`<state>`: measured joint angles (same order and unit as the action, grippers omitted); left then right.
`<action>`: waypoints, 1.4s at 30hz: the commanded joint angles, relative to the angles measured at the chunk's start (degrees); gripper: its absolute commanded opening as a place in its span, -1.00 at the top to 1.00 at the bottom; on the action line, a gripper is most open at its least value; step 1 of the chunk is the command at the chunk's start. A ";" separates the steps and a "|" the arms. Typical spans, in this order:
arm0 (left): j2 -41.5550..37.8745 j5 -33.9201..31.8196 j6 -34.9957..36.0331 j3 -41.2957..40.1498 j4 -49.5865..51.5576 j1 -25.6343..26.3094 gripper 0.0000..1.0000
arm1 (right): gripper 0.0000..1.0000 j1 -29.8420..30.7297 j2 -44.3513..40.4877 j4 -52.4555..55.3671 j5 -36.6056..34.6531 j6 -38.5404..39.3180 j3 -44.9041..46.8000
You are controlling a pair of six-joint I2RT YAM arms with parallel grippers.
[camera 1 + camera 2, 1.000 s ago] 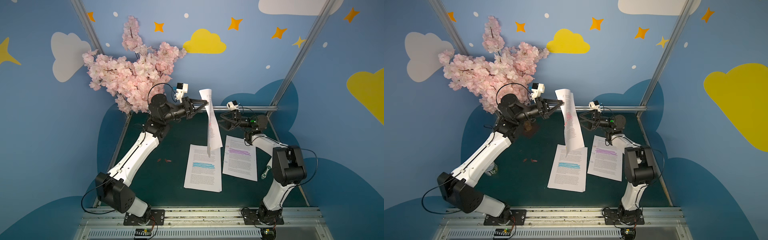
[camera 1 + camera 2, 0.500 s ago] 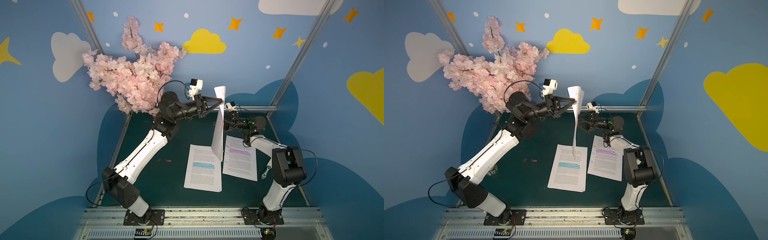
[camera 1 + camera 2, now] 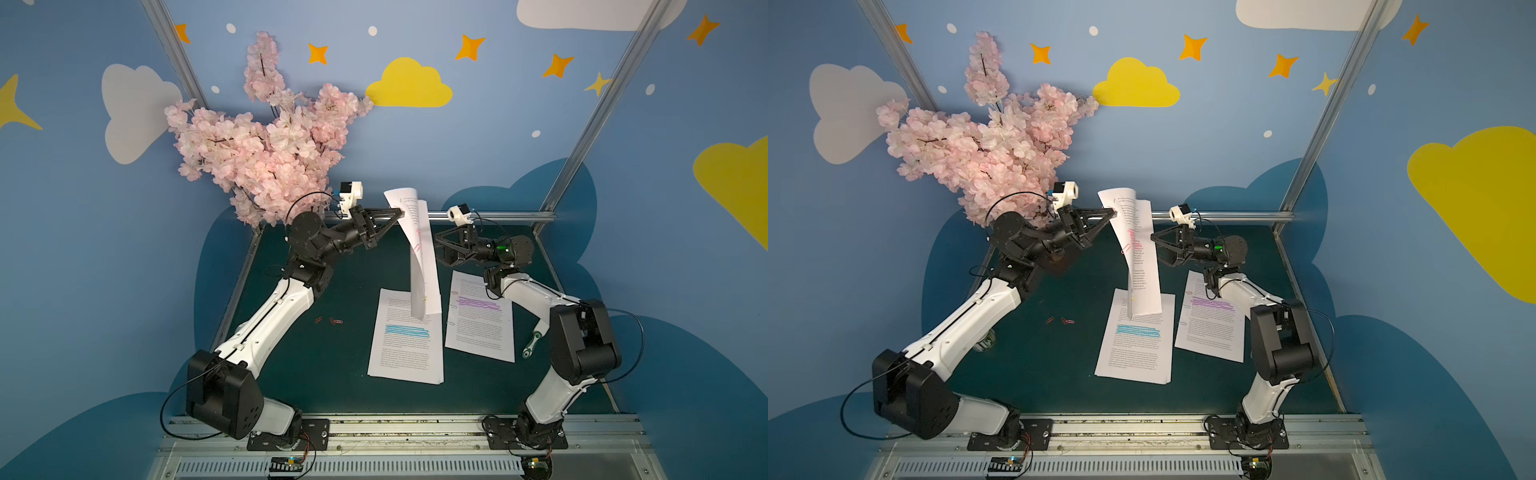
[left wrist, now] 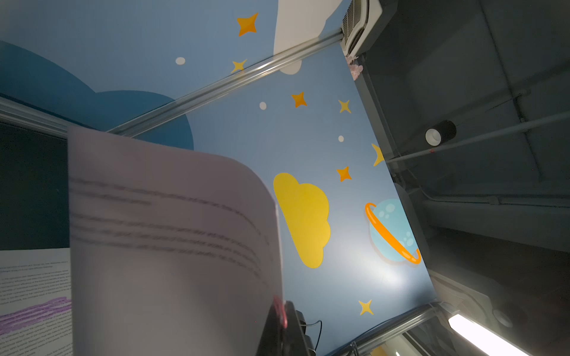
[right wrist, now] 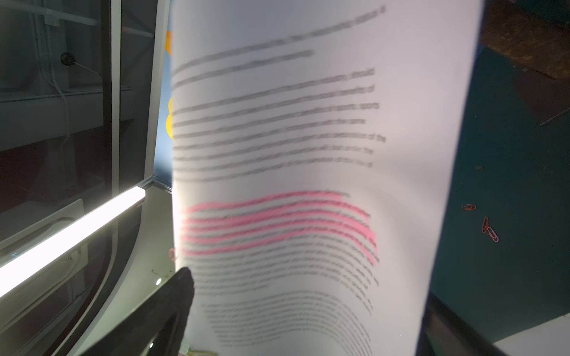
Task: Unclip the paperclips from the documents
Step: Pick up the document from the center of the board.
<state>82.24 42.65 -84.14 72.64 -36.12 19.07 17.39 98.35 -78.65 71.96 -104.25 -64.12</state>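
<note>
**Pink-banded document (image 3: 420, 249) hangs from the left tool (image 3: 400, 214)**

Clamped shut on the top corner of the sheets, the left tool holds this document in the air over the far half of the dark green tabletop (image 3: 324, 365). The pages curl and trail down, and their lower end hangs above the top of the blue-banded document (image 3: 405, 345). Both top views show a pink paperclip (image 3: 1125, 249) on the hanging stack's edge, beside the pink band. In the left wrist view a pink blur sits at the fingertip, too smeared to identify.

The right tool (image 3: 438, 249) stands wide, its jaws facing the printed side of the hanging pages and just beside them. Whether it touches the paper I cannot tell. In the right wrist view the page spans the space between its two dark fingers (image 5: 172, 308).

The blue-banded document lies flat mid-tabletop, toward the near edge. The purple-banded document (image 3: 480, 324) lies flat beside it, toward the right edge. Three small paperclips (image 3: 453, 307) sit along its margin facing the blue-banded one. Three loose paperclips (image 3: 332, 321), red and pink, lie on bare tabletop between the left arm and the blue-banded document. A pink blossom branch (image 3: 266, 158) rises at the far left corner.
</note>
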 commanded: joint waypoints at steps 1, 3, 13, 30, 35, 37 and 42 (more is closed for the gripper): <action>-0.30 4.15 -1.10 1.49 -4.93 -1.97 0.94 | -0.95 0.72 -1.92 -2.00 -1.03 -0.43 0.84; -0.41 5.85 -0.53 0.46 -3.90 -3.44 0.94 | -0.95 0.81 -1.69 -2.03 -1.32 -0.71 0.51; -0.61 8.90 0.27 -1.80 -3.09 -5.19 0.94 | -0.89 1.42 1.50 -2.03 -2.54 -1.05 -0.43; -2.58 14.22 13.61 -1.19 13.65 -6.85 0.88 | 1.00 1.25 4.84 11.73 3.32 7.50 -7.48; -2.96 14.70 32.54 2.42 37.13 -6.86 0.58 | 1.00 1.18 -2.69 44.76 6.07 31.68 -8.94; -2.70 14.20 35.41 2.49 40.60 -6.86 0.40 | 1.00 1.05 -4.54 57.16 6.86 40.80 -11.14; -2.37 11.30 42.24 4.60 49.35 -6.77 0.02 | 1.00 0.41 -5.75 73.63 9.17 52.56 -14.74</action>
<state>80.01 54.87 -50.35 74.91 3.95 12.19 18.17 93.84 -20.03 78.85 -63.48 -77.54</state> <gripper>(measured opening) 0.483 0.045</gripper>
